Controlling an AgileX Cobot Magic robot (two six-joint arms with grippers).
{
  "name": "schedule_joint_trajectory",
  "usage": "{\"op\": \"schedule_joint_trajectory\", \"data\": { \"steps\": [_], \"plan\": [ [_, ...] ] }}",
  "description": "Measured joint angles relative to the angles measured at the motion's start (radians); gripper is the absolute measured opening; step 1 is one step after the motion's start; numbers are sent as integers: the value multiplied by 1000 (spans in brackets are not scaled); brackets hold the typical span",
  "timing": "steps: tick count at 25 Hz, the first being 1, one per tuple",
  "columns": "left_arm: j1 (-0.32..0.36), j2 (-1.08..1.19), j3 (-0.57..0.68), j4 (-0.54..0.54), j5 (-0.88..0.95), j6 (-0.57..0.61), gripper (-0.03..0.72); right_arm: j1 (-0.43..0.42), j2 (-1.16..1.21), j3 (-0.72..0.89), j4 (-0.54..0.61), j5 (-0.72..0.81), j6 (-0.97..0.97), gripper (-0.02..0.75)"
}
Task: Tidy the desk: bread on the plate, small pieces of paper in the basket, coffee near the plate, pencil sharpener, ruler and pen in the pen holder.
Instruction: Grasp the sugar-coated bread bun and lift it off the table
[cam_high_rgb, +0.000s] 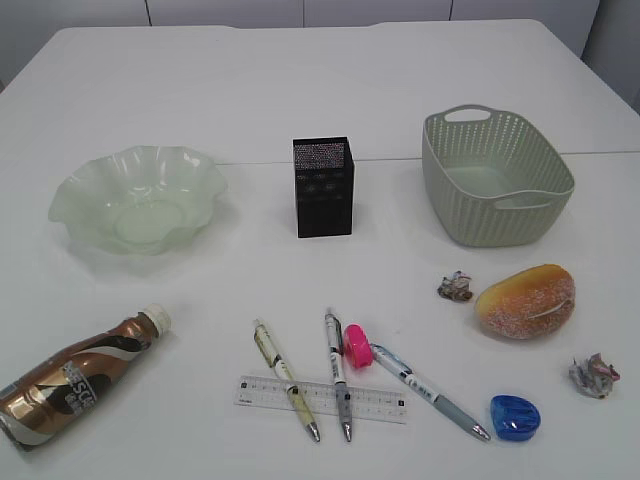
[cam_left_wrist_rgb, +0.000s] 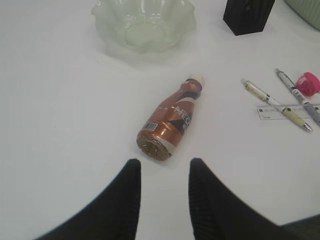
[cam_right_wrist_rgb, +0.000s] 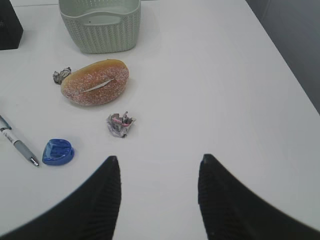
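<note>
In front of the lying coffee (cam_left_wrist_rgb: 171, 124) our left gripper (cam_left_wrist_rgb: 164, 200) hangs parted and empty, right gripper (cam_right_wrist_rgb: 159, 200) likewise; we grasp it next.

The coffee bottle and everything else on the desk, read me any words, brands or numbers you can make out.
"NESC": part of the brand on the coffee bottle, lying on its side; the rest is cut off.
Barcode on the bottle: digits too small to read.
Ruler: markings too fine to read.
Pens: barrel print blurred.
Nothing else carries text.

Glossy metallic coffee bottle (cam_high_rgb: 72, 374), translucent glassy plate (cam_high_rgb: 138, 200), matt perforated plastic basket (cam_high_rgb: 497, 176), black mesh pen holder (cam_high_rgb: 323, 187), sugar-rough bread (cam_high_rgb: 526, 301), clear plastic ruler (cam_high_rgb: 320, 398).
</note>
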Motion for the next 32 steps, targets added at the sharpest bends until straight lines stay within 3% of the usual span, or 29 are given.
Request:
{"op": "schedule_joint_trajectory", "data": {
  "steps": [32],
  "plan": [
    [0,0,0,-19,0,0,236,0,0,0,0,-2,0,402]
  ]
}}
